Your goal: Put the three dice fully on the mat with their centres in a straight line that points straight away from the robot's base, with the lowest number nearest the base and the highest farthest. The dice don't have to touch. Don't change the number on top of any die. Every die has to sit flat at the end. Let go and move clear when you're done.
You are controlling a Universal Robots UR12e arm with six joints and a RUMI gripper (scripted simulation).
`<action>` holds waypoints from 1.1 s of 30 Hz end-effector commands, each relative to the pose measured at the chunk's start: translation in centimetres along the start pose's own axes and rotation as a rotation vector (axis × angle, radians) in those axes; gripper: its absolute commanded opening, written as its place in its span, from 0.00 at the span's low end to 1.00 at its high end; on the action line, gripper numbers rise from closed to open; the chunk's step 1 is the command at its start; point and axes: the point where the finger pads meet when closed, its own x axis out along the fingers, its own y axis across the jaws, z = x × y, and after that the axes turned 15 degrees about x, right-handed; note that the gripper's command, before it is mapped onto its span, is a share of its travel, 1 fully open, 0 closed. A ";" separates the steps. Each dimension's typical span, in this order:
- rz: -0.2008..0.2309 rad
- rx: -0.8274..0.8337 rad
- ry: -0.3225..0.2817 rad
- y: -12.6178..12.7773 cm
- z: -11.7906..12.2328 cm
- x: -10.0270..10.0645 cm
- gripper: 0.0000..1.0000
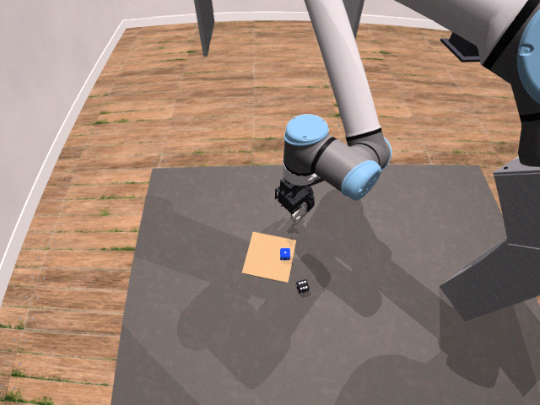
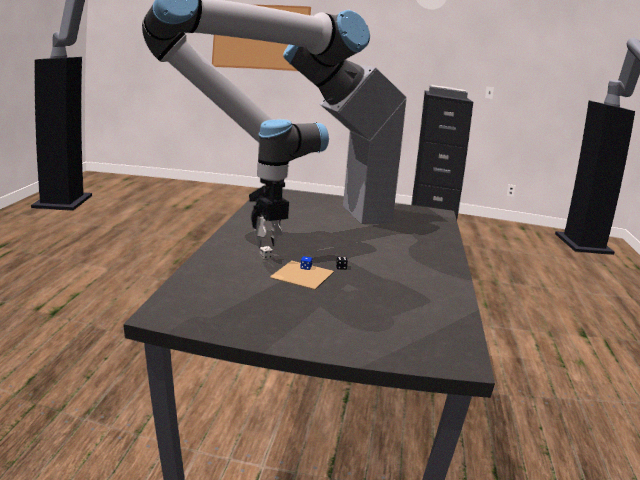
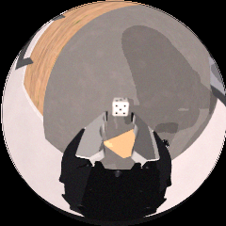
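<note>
A tan mat (image 1: 263,259) (image 2: 299,276) lies on the dark table (image 1: 392,261) (image 2: 310,335). A blue die (image 1: 284,252) (image 2: 306,262) sits flat on the mat near its edge toward the robot, one pip up. A black die (image 1: 302,285) (image 2: 341,262) sits on the table just off the mat's corner. A white die (image 2: 265,251) (image 3: 121,107) sits on the table off the mat's other side, several pips up. My gripper (image 1: 299,216) (image 2: 268,238) (image 3: 119,112) hangs straight above the white die, fingers partly open with nothing between them. The gripper hides the white die in the top view.
The robot's grey pedestal (image 2: 374,155) (image 1: 519,244) stands at the table's far end. The arm's elbow and wrist joints (image 1: 336,161) hang over the table behind the mat. A filing cabinet (image 2: 443,149) and tall black stands (image 2: 57,129) stand on the floor beyond.
</note>
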 end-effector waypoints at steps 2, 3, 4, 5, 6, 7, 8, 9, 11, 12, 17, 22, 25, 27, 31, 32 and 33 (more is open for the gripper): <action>-0.001 0.001 0.001 -0.1 -0.1 0.9 0.28; -0.001 0.001 0.001 -0.1 -0.1 1.1 0.28; -0.001 0.001 0.001 -0.1 -0.1 1.3 0.28; -0.001 0.001 0.001 -0.1 -0.1 1.5 0.28; -0.001 0.001 0.001 -0.1 -0.1 1.7 0.28; -0.001 0.001 0.001 -0.1 -0.1 1.9 0.28; -0.001 0.001 0.001 -0.1 -0.1 2.1 0.28; -0.001 0.001 0.001 -0.1 -0.1 2.4 0.28; -0.001 0.001 0.001 -0.1 -0.1 2.7 0.28; -0.001 0.001 0.001 -0.1 -0.1 2.9 0.28; -0.001 0.001 0.001 -0.1 -0.1 3.4 0.28; -0.001 0.001 0.000 -0.1 0.0 3.4 0.28; 0.000 0.001 0.000 0.0 -0.1 3.3 0.28; 0.000 0.001 0.000 0.0 -0.1 3.3 0.28; 0.000 0.001 0.000 0.0 -0.1 3.3 0.28; 0.000 0.001 0.000 0.0 -0.1 3.3 0.28; 0.000 0.001 0.000 0.0 -0.1 3.3 0.28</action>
